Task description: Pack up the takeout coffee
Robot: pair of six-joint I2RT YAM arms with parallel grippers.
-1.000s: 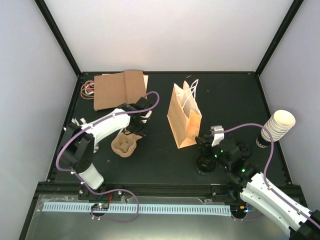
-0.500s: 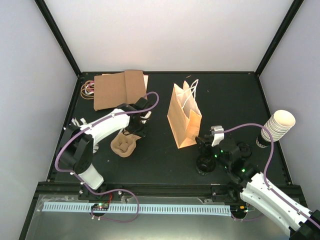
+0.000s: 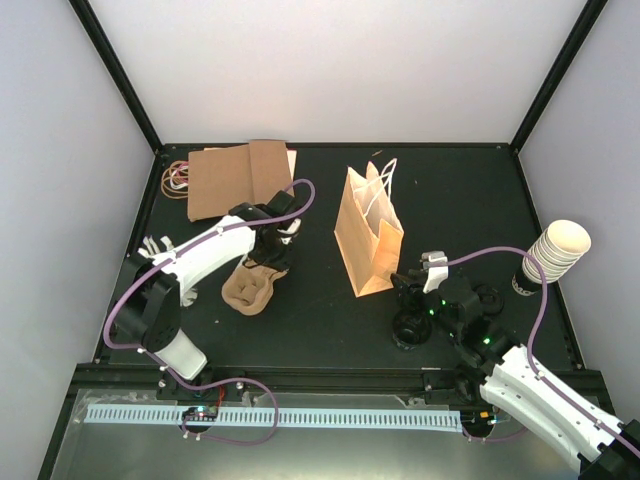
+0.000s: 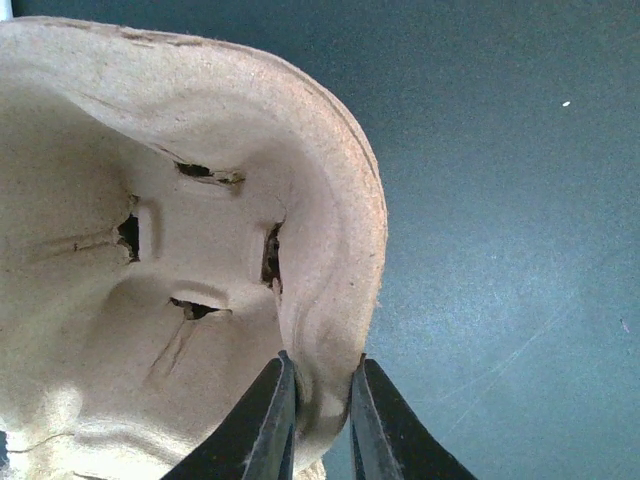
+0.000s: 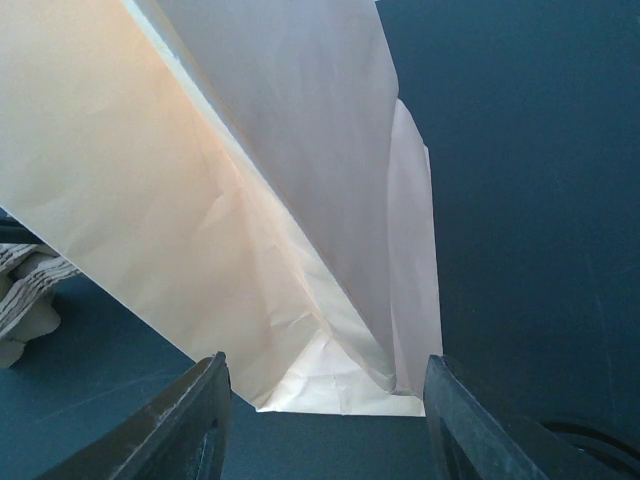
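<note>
A dark takeout coffee point(image 3: 411, 329) with a black lid stands on the mat just in front of my right gripper point(image 3: 404, 287). A second black lid point(image 3: 488, 299) shows behind that arm. In the right wrist view the gripper point(image 5: 328, 425) is open and empty, facing the foot of the paper bag point(image 5: 250, 200). My left gripper point(image 3: 268, 262) is shut on the rim of the brown pulp tray point(image 3: 246, 288). The left wrist view shows its fingers point(image 4: 270, 425) pinching the tray wall point(image 4: 330, 300), beside an empty pocket.
The tan paper bag point(image 3: 368, 235) stands upright mid-table with its handles up. A stack of cream lidless cups point(image 3: 556, 249) leans at the right edge. Flat brown bags point(image 3: 238, 178) and rubber bands point(image 3: 176, 178) lie at the back left.
My left gripper has closed on the tray rim and its wrist has shifted slightly. The right arm has not moved.
</note>
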